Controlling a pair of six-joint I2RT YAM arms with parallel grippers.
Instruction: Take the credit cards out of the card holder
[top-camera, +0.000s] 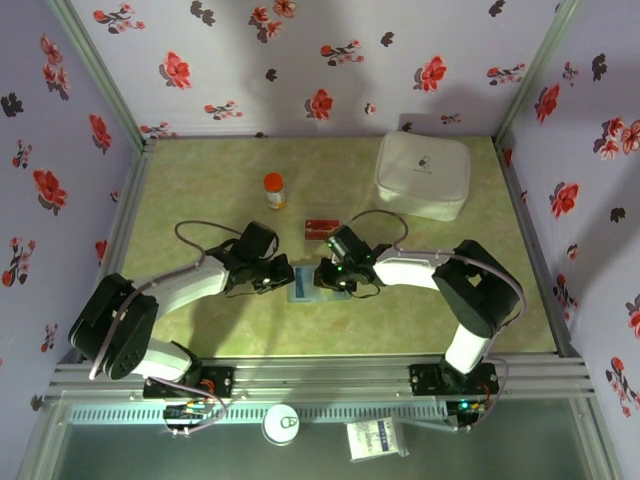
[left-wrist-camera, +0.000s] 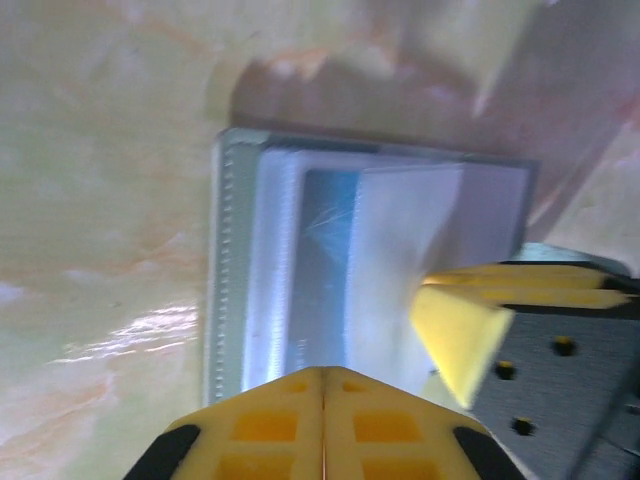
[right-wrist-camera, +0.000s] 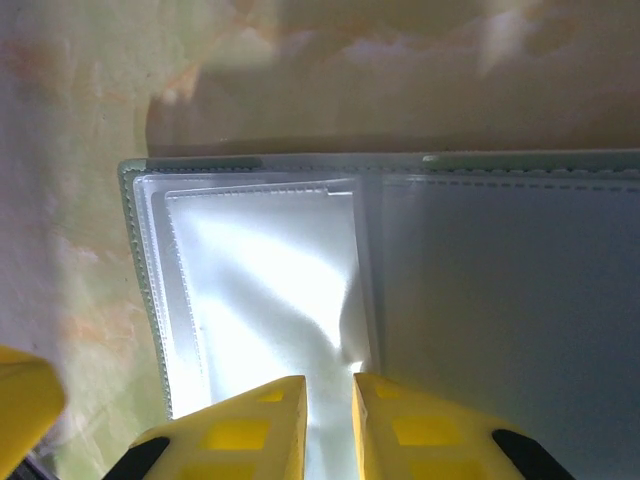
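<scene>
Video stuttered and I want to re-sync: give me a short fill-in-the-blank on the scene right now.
1. The left gripper is ___ (open or shut).
2. The credit card lying outside the card holder is ___ in colour.
3. The white case sits in the far ___ corner of the table.
Missing words: shut; red; right.

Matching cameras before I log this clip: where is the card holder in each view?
Top external: card holder mid-table, between left claw and right claw.
Left wrist: card holder at centre, just beyond left claw.
Right wrist: card holder across centre to right edge, beyond right claw.
Shared landmark: the green marbled table around it.
</scene>
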